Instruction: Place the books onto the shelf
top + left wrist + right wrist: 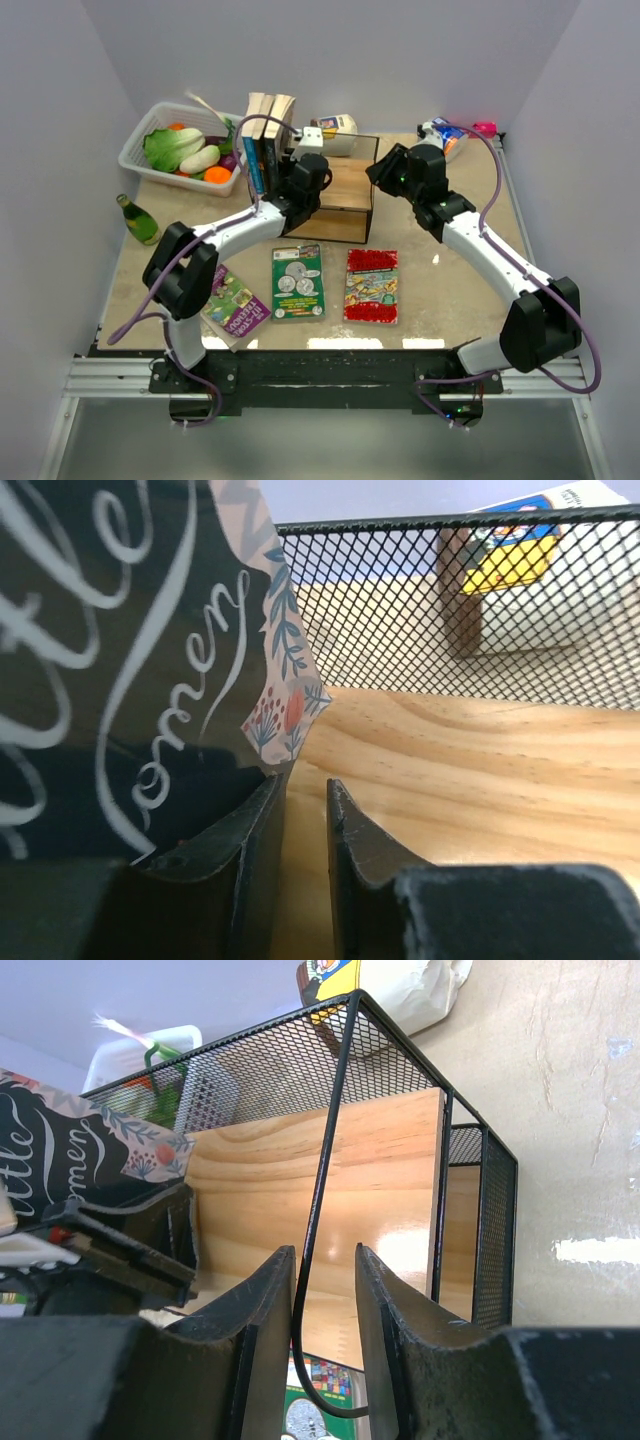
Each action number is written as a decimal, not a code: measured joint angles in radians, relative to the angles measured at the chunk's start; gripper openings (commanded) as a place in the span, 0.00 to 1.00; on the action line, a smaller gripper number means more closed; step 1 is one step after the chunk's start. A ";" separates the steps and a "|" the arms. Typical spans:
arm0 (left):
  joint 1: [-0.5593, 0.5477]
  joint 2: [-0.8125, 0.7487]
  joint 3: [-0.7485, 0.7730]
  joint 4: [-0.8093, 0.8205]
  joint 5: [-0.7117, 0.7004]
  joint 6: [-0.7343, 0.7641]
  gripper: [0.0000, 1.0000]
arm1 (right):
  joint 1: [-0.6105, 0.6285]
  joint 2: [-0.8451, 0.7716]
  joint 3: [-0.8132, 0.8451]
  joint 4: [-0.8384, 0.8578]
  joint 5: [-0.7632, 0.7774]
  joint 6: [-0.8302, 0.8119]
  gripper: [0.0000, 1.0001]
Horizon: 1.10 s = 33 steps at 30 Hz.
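Beige table point(450, 290), white walls on three sides. Nearest the arm bases, three paperbacks lie flat, cover up and apart from each other: purple-and-green book point(232, 303), green book point(297, 282), red book point(372, 286). These are not shelved yet.

Further back is the shelf point(345, 185), a black wire and mesh frame with wooden boards. The left gripper point(303, 785) is low over the board at its left end. Its jaws are slightly parted with nothing between them. The dark Little Women book point(100, 680) stands just outside its left finger; whether they touch is unclear. The right gripper point(325, 1253) straddles the frame's thin wire at the right end. The gap is wider than the wire, so it does not look clamped.

A row of upright books point(268, 125) is at the shelf's left end, page edges up. To their left sits a white basket point(135, 155) of vegetables.

Handling guess: the books are light, thin and a bit floppy, with glossy, likely slick covers. Lying flat, there is no edge to pinch, so tip or slide one up first, then grip near the spine. The upright ones may topple.
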<state>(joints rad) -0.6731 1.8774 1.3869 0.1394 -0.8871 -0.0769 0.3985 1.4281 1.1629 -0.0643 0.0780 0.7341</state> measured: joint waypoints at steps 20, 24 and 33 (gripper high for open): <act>-0.047 -0.114 -0.027 0.017 0.155 -0.019 0.33 | 0.000 0.000 0.000 0.000 0.000 0.000 0.36; -0.069 -0.114 -0.027 0.018 0.182 -0.021 0.33 | 0.000 0.000 0.000 0.000 0.000 0.000 0.36; -0.092 -0.139 -0.027 0.007 0.230 -0.044 0.34 | 0.000 -0.005 0.000 -0.007 0.004 0.006 0.82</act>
<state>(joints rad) -0.7647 1.7386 1.3598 0.1467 -0.6575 -0.1207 0.3981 1.4235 1.1629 -0.0715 0.0822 0.7399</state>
